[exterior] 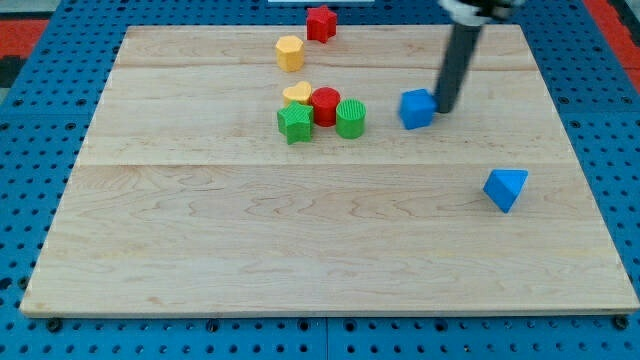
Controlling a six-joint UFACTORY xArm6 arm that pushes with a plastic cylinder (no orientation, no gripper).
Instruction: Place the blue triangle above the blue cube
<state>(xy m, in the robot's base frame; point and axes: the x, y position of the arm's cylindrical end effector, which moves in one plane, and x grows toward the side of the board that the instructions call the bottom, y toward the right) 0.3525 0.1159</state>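
The blue cube (pixel 417 108) sits on the wooden board right of centre, toward the view's top. The blue triangle (pixel 506 188) lies lower and further to the view's right. My tip (pixel 444 108) is at the cube's right side, touching or nearly touching it. The dark rod rises from there to the view's top edge.
A cluster left of the cube holds a green cylinder (pixel 351 118), a red cylinder (pixel 325 105), a green star (pixel 294 124) and a yellow heart (pixel 297 93). A yellow hexagon (pixel 290 52) and a red star (pixel 320 22) lie near the board's top edge (pixel 200 28).
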